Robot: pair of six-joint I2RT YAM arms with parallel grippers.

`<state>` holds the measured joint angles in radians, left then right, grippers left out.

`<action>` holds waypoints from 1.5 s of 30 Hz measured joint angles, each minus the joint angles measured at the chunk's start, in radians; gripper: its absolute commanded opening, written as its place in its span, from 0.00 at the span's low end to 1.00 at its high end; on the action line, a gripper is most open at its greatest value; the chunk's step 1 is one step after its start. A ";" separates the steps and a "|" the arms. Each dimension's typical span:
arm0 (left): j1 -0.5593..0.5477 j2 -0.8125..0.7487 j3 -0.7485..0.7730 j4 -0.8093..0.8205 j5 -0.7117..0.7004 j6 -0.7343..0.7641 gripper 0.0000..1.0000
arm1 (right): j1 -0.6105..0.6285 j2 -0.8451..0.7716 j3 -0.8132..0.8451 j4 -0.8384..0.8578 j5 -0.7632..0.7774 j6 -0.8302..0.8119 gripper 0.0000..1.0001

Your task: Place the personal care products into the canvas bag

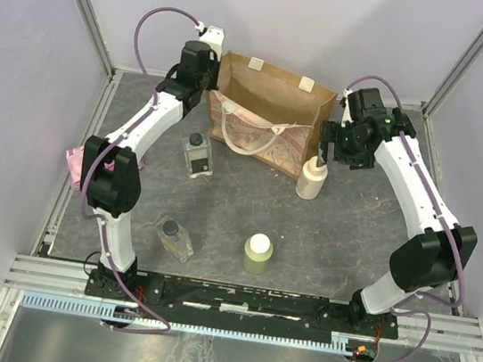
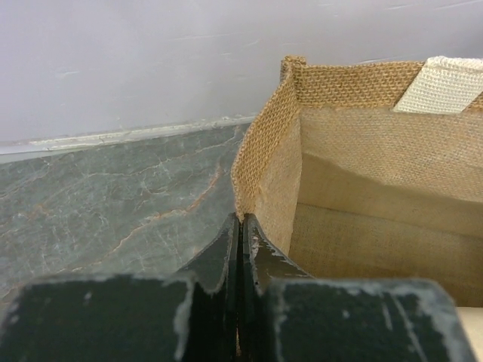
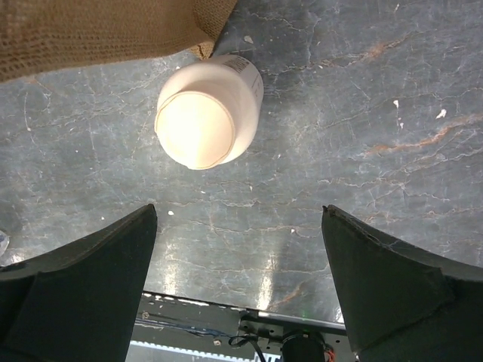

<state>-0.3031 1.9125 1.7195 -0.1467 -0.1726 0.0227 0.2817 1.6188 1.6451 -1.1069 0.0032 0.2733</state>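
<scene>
The canvas bag [image 1: 275,105] stands open at the back middle of the table. My left gripper [image 1: 207,93] is at its left top corner. In the left wrist view the gripper [image 2: 240,220] is shut on the woven edge of the bag [image 2: 264,151]. My right gripper [image 1: 324,149] is open and empty just above the cream cylindrical bottle [image 1: 311,178], which stands by the bag's right front corner. In the right wrist view that bottle [image 3: 202,121] lies ahead of the open gripper [image 3: 238,219]. Two clear squarish bottles [image 1: 197,154] [image 1: 175,237] and a yellow-green bottle [image 1: 257,253] stand on the table.
A flat pink packet [image 1: 74,160] lies at the table's left edge behind my left arm. Metal rails frame the table [image 1: 350,241]. The bag's cream handle [image 1: 239,131] hangs over its front panel.
</scene>
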 measured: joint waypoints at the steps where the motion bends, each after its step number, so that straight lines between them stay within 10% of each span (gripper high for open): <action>1: 0.000 0.006 0.010 -0.008 -0.011 0.000 0.03 | 0.006 0.000 0.000 0.000 0.002 0.002 0.98; 32: 0.092 -0.005 -0.003 -0.043 -0.137 0.000 0.03 | 0.079 0.285 0.027 0.025 0.041 0.153 0.95; 41: 0.094 -0.021 -0.026 -0.039 -0.134 0.000 0.03 | 0.092 0.328 0.031 0.010 0.055 0.159 0.79; 45: 0.094 -0.029 -0.038 -0.034 -0.129 0.000 0.03 | 0.096 0.341 0.034 0.006 0.064 0.153 0.58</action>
<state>-0.2089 1.8839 1.6814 -0.1806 -0.3019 0.0227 0.3775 1.9594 1.6791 -1.1007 0.0677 0.4267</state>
